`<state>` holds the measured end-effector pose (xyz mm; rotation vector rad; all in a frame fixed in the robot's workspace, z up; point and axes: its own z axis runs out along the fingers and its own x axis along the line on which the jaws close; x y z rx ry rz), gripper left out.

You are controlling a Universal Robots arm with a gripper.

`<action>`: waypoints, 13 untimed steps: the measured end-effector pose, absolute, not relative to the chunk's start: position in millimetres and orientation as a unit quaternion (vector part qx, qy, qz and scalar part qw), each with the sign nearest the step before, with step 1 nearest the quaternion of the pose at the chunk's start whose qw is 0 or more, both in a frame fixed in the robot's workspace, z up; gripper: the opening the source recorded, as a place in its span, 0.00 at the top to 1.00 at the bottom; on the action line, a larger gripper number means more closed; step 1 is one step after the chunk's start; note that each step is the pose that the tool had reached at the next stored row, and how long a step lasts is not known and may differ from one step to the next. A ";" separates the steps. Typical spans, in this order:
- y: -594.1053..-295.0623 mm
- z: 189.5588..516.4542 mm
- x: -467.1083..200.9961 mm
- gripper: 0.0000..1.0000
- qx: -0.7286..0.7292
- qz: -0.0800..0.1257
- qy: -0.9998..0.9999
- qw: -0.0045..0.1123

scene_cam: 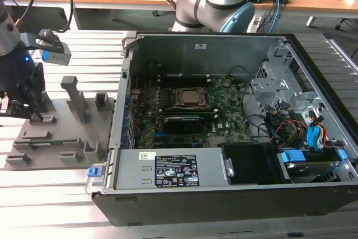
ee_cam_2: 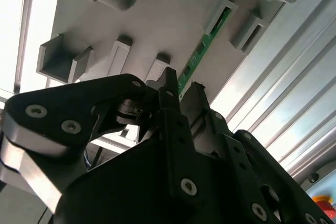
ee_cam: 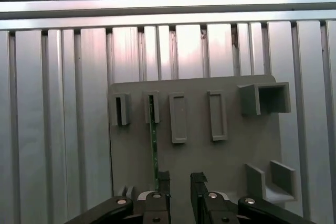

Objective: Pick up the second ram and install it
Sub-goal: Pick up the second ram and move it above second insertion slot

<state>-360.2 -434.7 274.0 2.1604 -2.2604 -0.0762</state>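
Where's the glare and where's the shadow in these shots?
First wrist view: light glares off the table slats. Second wrist view: slats blown white, the hand dark in front. Exterior view: the computer case interior is shaded.

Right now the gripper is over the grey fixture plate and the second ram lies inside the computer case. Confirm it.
Wrong on one point. The gripper is over the grey fixture plate, but the second ram lies on that plate, not inside the computer case, as the first wrist view shows.
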 end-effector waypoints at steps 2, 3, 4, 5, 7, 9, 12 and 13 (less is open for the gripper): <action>-435.8 269.3 -360.3 0.70 0.691 -0.024 -0.723 0.007; -436.0 267.9 -360.3 0.70 0.691 -0.024 -0.723 0.007; -436.3 266.9 -360.3 0.70 0.691 -0.024 -0.723 0.007; -436.9 265.4 -360.4 0.70 0.691 -0.024 -0.723 0.007; -437.6 262.1 -360.4 0.70 0.691 -0.024 -0.723 0.007; -437.9 260.7 -360.4 0.70 0.691 -0.024 -0.723 0.007; -438.6 257.9 -360.5 0.70 0.691 -0.024 -0.723 0.007; -438.8 256.5 -360.5 0.70 0.691 -0.024 -0.723 0.007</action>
